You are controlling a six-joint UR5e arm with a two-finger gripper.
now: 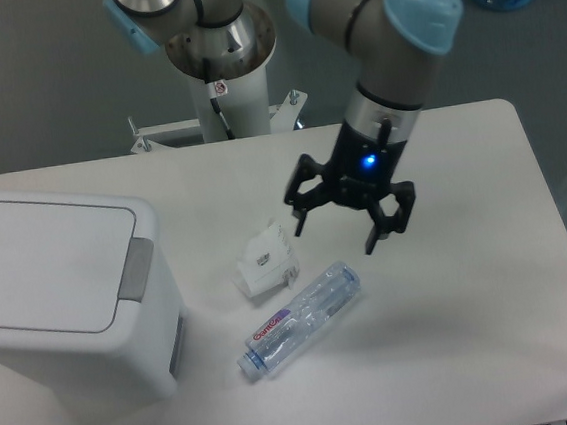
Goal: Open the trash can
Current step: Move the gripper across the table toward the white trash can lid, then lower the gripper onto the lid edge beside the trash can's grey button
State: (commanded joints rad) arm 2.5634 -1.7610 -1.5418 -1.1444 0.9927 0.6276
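The arm reaches down from the top of the view, wrist pointing at the table, a blue light glowing on it. The gripper hangs above the surface near the centre, its two black fingers spread wide apart and holding nothing. The trash can sits at about 9 o'clock from the gripper, well apart, at the table's left edge, lid flat and closed. A small white carton and a clear bottle lie at about 7 o'clock from the gripper.
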